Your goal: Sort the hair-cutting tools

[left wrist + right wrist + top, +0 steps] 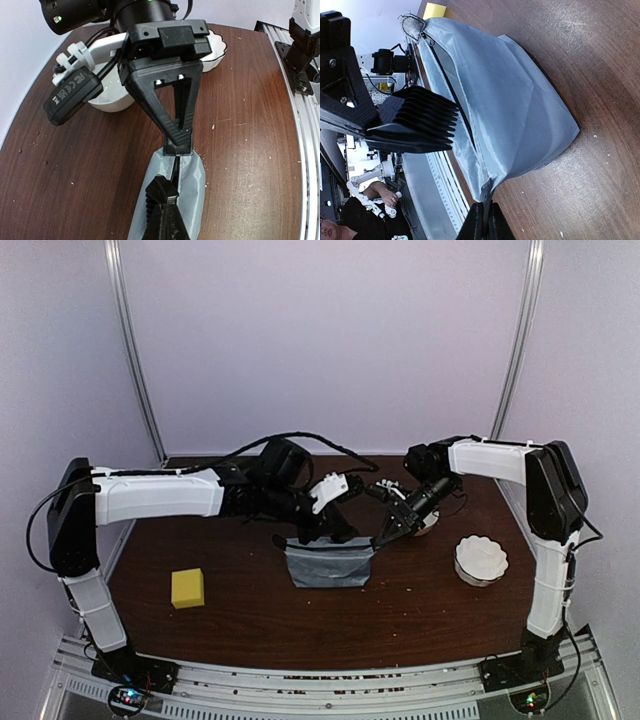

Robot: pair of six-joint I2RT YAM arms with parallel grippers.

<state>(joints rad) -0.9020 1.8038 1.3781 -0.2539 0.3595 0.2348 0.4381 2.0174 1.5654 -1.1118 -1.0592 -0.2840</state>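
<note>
Standing on the worktop (250, 625) in the top view, the grey pouch (330, 565) has the left tool (325, 532) and right tool (380, 538) at its top edge. The left wrist shows the left tool over the zip. The right wrist shows it clamped on the black attachment (417, 125) beside the zip, with the right tool pinching the pouch's corner.

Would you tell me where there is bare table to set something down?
Bare table lies between the sponge and the pouch, and between pouch and near bowl. Crowded at the pouch, where left hand and right hand meet.
</note>
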